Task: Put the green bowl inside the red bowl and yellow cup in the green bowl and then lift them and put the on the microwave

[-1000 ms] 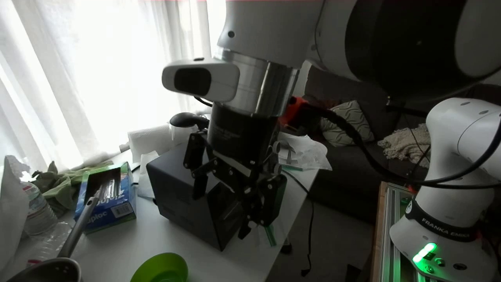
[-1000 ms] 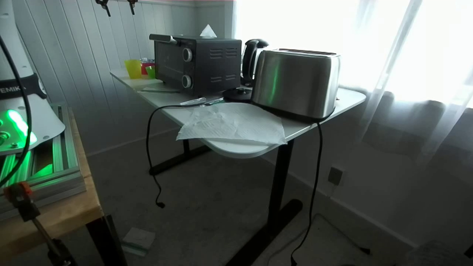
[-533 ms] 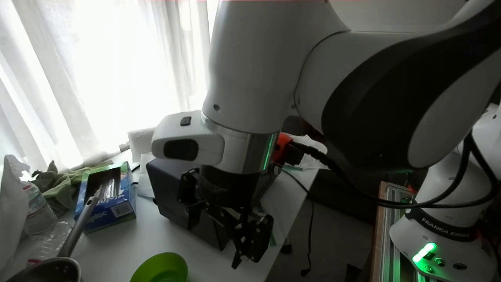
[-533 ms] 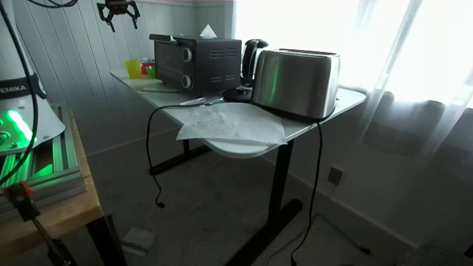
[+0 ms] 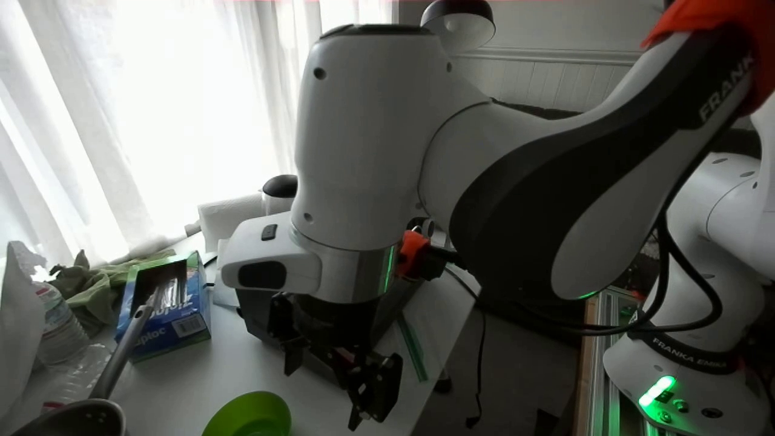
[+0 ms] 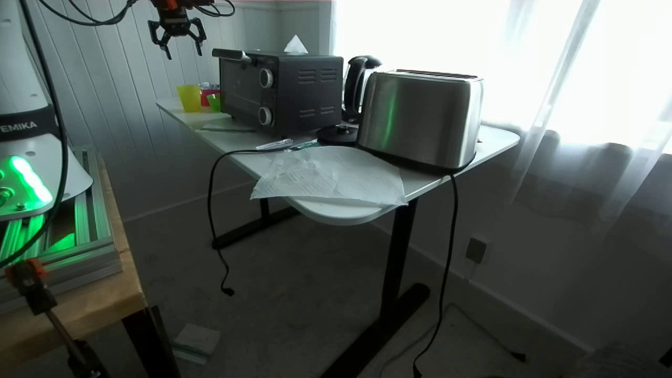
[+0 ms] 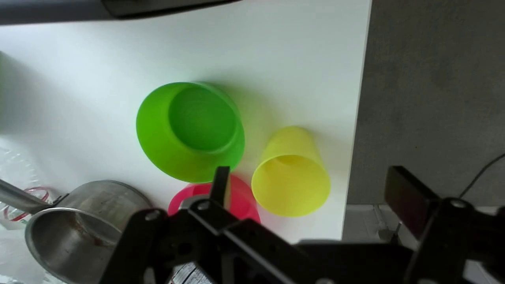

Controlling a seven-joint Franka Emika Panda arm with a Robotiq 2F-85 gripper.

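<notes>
- Two dark fingers (image 7: 408, 197) of my black jointed gripper (image 6: 184, 55) stand spread wide, tips well apart and pointing down.
- I have the gripper hanging in the air above the table; the wrist behind it drops almost straight down, leaning slightly.
- My white-and-black jointed arm (image 5: 363, 139) reaches in from the upper right in an exterior view, its forearm sloping down to that wrist.
- Between the fingertips, in my wrist view, shows the yellow tapered plastic cup (image 7: 292, 187), upright on the flat white table (image 7: 307, 79) near its edge.
- Just beside it sits the round red plastic bowl (image 7: 242, 197), partly hidden by a finger.
- The round lime-green plastic bowl (image 7: 203, 118) stands on the table next to the red one; their outlines overlap, and I cannot tell whether they touch.
- The microwave (image 6: 281, 89), a large black box with a bar handle, stands near the bowls; my arm covers much of it in an exterior view.
- Farther out: a grey steel saucepan (image 7: 106, 201) and a shiny steel toaster (image 6: 420, 118).
</notes>
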